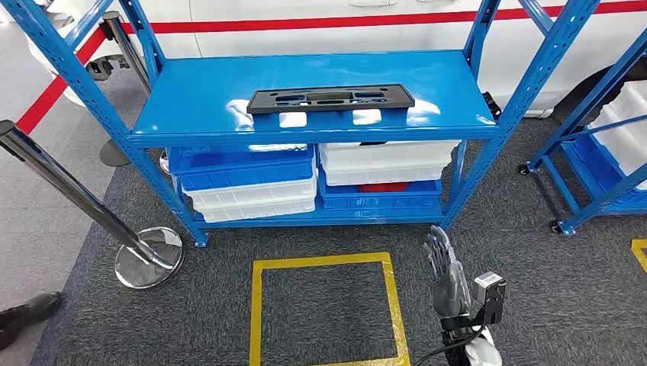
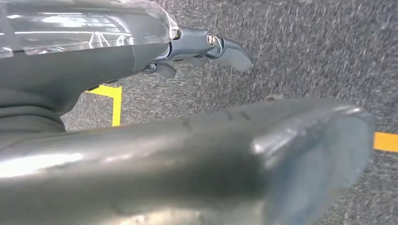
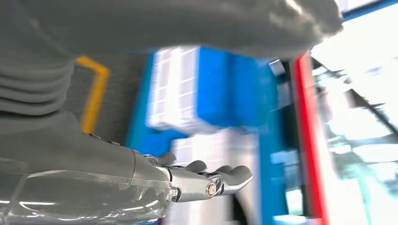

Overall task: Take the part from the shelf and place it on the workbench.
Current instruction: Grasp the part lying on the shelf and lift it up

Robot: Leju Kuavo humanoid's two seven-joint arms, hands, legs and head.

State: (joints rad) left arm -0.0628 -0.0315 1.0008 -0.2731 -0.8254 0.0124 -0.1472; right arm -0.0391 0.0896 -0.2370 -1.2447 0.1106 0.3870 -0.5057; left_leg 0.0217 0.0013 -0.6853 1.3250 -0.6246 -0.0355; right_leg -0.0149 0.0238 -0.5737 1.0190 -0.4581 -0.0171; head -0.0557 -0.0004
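We saw the part (image 1: 330, 98), a long flat black plastic plate with cutouts. It lay flat on the blue shelf (image 1: 198, 91), lengthwise near the top board's front edge.

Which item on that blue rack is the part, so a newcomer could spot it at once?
Find the blue shelf standing in front of the white vehicle with the red stripe. The part lies flat on its top deck, near the front edge. It is a long black plate with cut-out slots, unlike the blue and white bins stacked on the level below.

Right robot hand (image 1: 446, 274): grey-silver jointed fingers, black wrist block with pale cap, black cable below. Left robot hand (image 2: 206, 47): grey thumb, clear glossy cover, one screw.
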